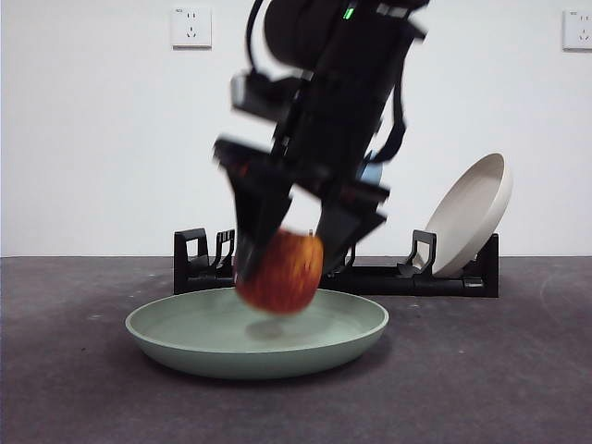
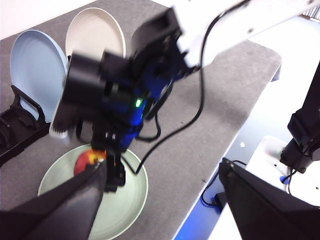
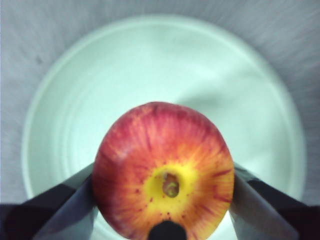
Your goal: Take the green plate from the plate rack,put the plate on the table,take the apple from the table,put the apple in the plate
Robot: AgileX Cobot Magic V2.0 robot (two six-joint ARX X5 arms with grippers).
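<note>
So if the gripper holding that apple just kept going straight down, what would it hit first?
Probably the green plate: the right gripper holds the apple just above its middle, so the apple should touch first.

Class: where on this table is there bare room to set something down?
Bare table lies left and right of the green plate. Crowded: the plate's middle, where the right pincer holds the apple, and the rack behind.

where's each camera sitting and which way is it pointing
front: low at table height, facing level across the green plate to the plate rack; right claw holds the apple.
left wrist: high, angled down; own jaws open.
right wrist: straight down; jaws clamp the apple.
All three views share apple and plate.
</note>
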